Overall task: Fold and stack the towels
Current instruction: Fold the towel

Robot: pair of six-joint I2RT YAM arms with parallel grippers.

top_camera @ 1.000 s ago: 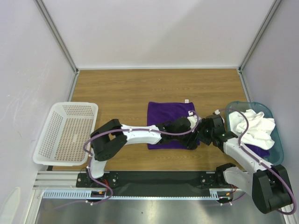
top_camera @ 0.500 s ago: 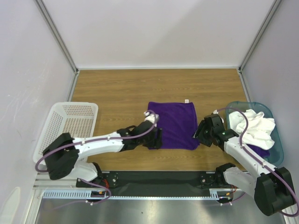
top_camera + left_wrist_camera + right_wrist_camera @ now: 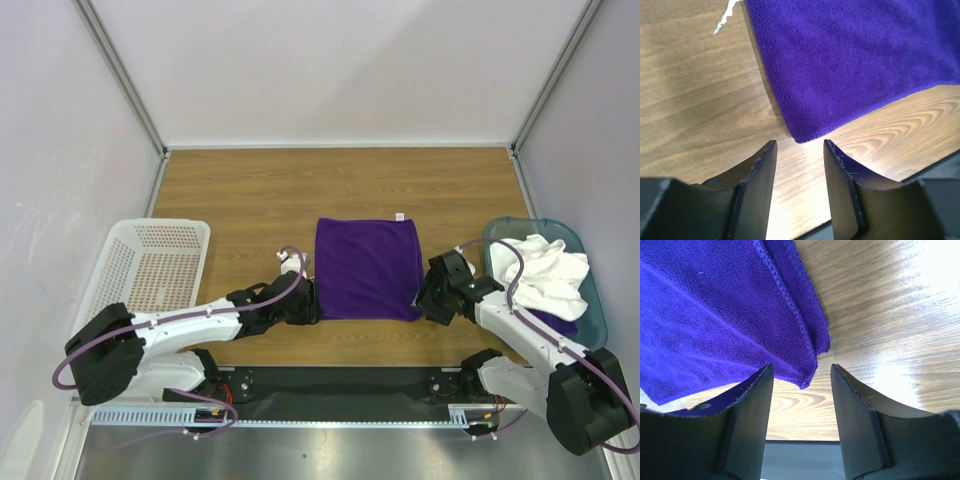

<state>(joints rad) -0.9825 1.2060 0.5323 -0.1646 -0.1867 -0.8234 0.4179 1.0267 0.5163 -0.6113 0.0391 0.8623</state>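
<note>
A deep-purple towel lies flat and square in the middle of the wooden table, a small white tag at its far right corner. My left gripper sits at its near left corner, open, with bare wood between the jaws. My right gripper is at the near right corner, open, the corner just ahead of the fingers and not pinched. A large white towel is heaped in the teal bin, with another purple towel peeking from under it.
A white perforated basket stands at the left table edge. The teal bin is at the right edge beside the right arm. White walls close off the back and sides. The black rail runs along the near edge.
The left arm has swung from the towel's right side across to its near left corner. The towel now lies flat and smoothed. The right gripper shifted slightly toward the near right corner.
</note>
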